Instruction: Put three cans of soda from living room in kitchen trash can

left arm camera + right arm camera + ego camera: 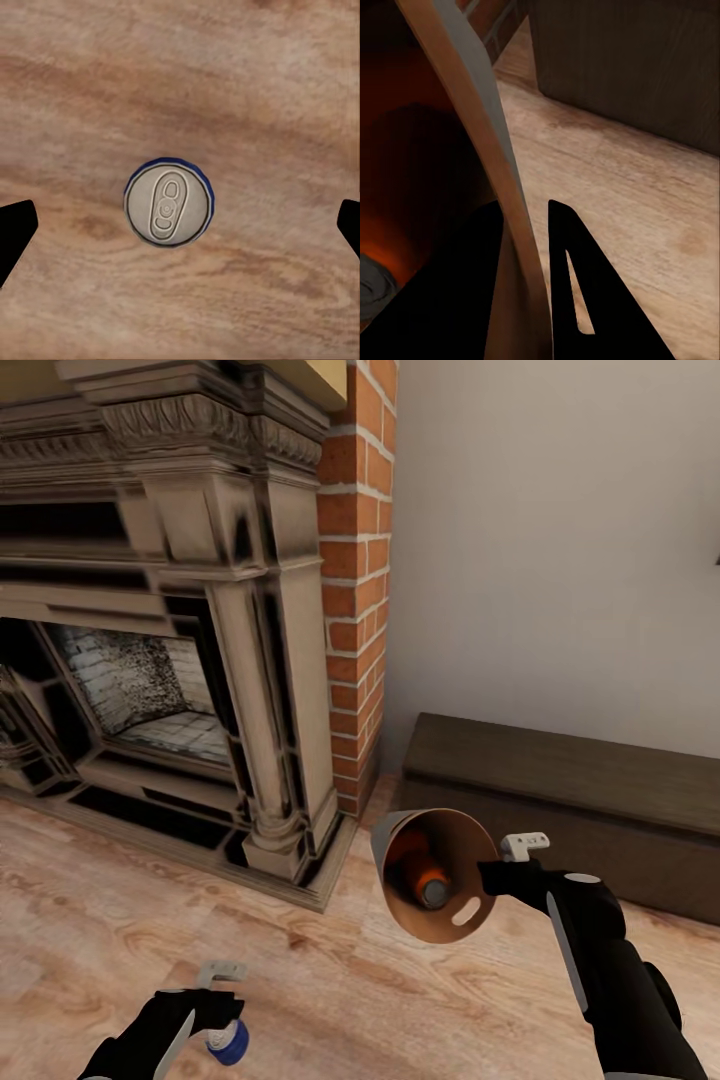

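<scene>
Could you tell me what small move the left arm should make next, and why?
Probably lower the left gripper around the blue soda can: it stands centred between open fingers, ungrasped, while the right gripper holds the trash can by its rim.

No legible text, label, brand, number or sign appears in any view. The blue can (169, 201) shows a plain silver top with a pull tab and no print. The bin (435, 875) carries no marking on its grey wall.
</scene>
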`<state>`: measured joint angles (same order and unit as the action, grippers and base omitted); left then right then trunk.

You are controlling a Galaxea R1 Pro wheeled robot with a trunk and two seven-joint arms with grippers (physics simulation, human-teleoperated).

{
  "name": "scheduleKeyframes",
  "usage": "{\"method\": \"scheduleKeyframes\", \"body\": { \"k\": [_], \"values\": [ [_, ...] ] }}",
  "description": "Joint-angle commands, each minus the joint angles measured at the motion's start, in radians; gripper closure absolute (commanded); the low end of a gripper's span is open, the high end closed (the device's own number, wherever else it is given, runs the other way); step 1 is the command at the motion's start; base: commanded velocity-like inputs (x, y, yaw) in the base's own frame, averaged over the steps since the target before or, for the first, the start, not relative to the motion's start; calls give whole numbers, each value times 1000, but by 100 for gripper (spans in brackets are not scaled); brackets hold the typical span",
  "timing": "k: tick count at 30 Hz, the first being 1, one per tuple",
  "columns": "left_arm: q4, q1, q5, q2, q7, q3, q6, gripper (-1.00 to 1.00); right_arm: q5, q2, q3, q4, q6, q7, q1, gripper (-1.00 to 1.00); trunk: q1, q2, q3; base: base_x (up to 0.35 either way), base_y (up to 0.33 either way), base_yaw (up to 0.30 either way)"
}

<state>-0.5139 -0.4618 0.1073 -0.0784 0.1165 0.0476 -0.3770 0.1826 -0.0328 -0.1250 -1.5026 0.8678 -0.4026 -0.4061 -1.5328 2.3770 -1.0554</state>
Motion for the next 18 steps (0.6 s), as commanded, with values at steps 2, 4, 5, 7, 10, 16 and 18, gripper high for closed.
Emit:
{"method": "scheduleKeyframes", "body": {
  "k": [2,4,5,7,10,16,18],
  "values": [
    [0,0,0,0,-1,1,4,-100,-15,0,1,-1,2,-2,0,100,0,0,0,0,55,0],
    [0,0,0,0,-1,1,9,-100,-15,-1,1,-1,2,-2,0,100,0,0,0,15,25,0],
    [0,0,1,0,-1,1,10,-100,-15,-1,1,-1,2,-2,0,100,0,0,0,59,18,0],
    [0,0,1,0,-1,0,12,-100,-15,0,1,-1,2,-2,0,100,0,0,0,197,8,0],
    [0,0,0,0,-1,0,15,-100,-17,0,1,-1,2,-2,0,100,0,0,0,197,3,0],
    [0,0,1,2,-3,0,28,-100,-14,1,32,1,2,0,0,100,0,0,0,40,1,0],
    [0,0,1,2,-3,0,28,-100,-14,1,35,1,2,0,0,100,0,0,0,8,0,0]
  ]
}}
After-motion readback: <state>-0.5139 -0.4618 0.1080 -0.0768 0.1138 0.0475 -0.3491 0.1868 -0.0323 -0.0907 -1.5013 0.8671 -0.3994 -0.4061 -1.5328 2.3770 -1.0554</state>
